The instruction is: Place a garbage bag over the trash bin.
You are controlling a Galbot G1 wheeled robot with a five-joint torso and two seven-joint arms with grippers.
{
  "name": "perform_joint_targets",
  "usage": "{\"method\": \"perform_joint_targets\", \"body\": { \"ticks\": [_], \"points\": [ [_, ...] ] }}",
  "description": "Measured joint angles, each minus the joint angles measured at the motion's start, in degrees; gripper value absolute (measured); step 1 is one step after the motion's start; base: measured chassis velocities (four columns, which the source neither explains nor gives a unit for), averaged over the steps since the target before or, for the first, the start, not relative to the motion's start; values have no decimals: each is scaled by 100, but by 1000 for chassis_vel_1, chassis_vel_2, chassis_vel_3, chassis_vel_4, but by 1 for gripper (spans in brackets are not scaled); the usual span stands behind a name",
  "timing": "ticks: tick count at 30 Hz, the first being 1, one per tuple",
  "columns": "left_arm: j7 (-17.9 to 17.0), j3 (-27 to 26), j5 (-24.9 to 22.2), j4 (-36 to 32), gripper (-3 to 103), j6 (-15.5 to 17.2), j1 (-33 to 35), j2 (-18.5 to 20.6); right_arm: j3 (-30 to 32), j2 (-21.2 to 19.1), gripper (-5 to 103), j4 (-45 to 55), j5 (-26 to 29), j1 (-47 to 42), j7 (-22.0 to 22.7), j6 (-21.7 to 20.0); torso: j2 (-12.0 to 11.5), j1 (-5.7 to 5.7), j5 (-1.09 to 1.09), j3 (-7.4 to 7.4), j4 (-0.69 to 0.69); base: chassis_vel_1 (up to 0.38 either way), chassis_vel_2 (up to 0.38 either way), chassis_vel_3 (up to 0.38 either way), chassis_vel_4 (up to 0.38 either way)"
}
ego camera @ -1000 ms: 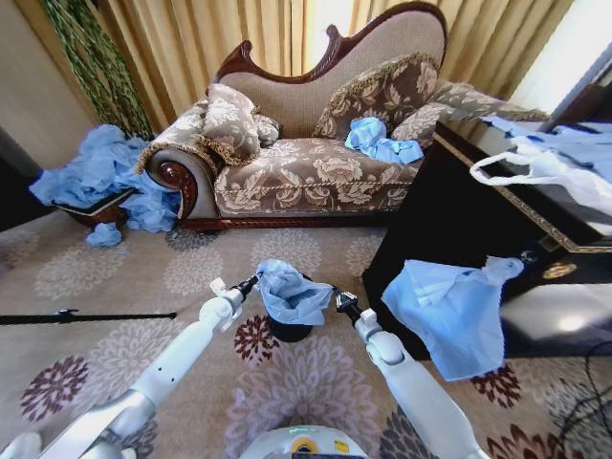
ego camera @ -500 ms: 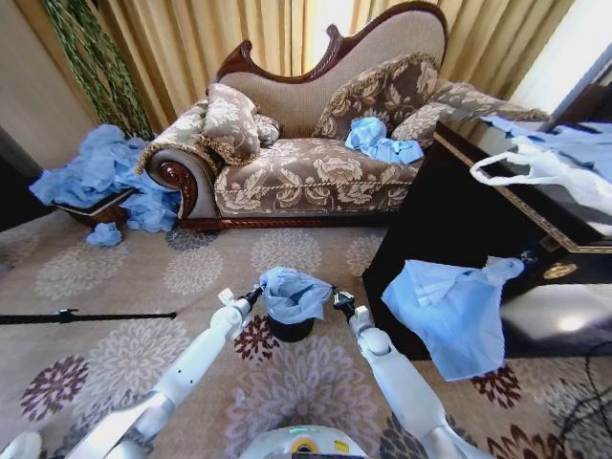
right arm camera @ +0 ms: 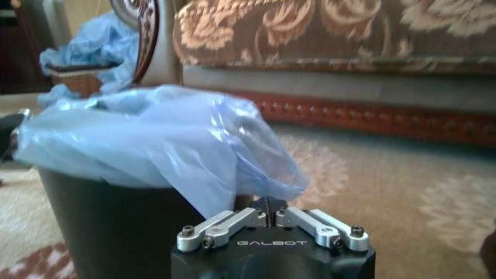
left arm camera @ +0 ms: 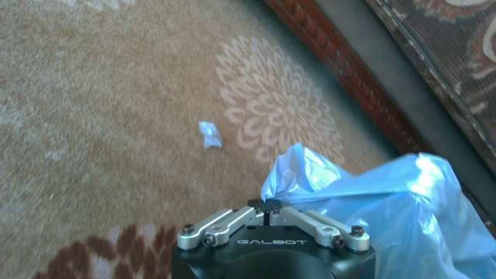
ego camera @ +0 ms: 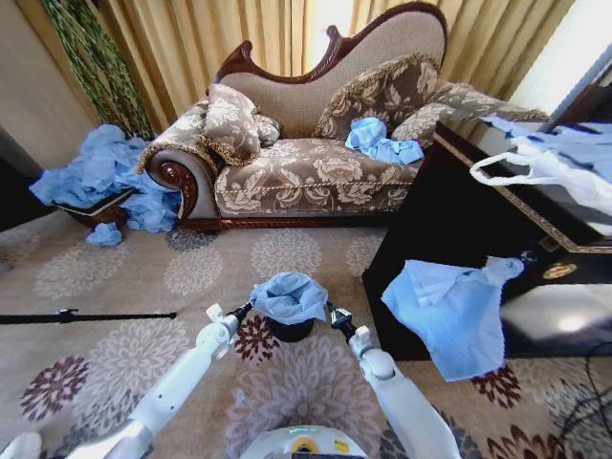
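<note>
**Garbage bag held stretched over the trash bin by both grippers**

Head view: the trash bin (ego camera: pixel 289 330) is seen standing on the patterned carpet (ego camera: pixel 115 287) in front of the sofa (ego camera: pixel 316 143). Its top is covered by the light-blue garbage bag (ego camera: pixel 289 296), which is spread across the rim. The bag's left edge is pinched by the left gripper (ego camera: pixel 243 310) and its right edge by the right gripper (ego camera: pixel 331 309), one on either side of the bin. A black cabinet (ego camera: pixel 449 229) is seen to the right, with a larger pale-blue bag (ego camera: pixel 451 311) hanging from it.

Left wrist view: the left gripper (left arm camera: pixel 265 204) is shown with its fingertips closed together on a fold of the garbage bag (left arm camera: pixel 387 197). A small blue scrap (left arm camera: pixel 209 133) is seen lying on the carpet well apart.

Right wrist view: the right gripper (right arm camera: pixel 268 203) is shown clamped on the bag's edge, just beside the bin's black wall (right arm camera: pixel 116 226). The garbage bag (right arm camera: pixel 171 139) is draped over the rim.
</note>
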Motion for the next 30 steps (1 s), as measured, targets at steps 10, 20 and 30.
{"method": "perform_joint_targets", "body": {
  "ticks": [10,20,30],
  "points": [
    [233,60,887,-464,20,-25,512,331,507,-463,30,1457,9,-848,297,-170,0,0,-1,-1,-2,0,0,0,0],
    [424,28,1686,-776,53,-194,1115,524,-157,-313,69,1909,407,-792,988,-772,0,0,0,0,-1,0,0,0,0],
    [436,-113,1717,-1005,90,-291,1274,611,-450,-212,99,1731,790,-450,1398,-1418,0,1,-1,0,-3,0,0,0,0]
  ]
}}
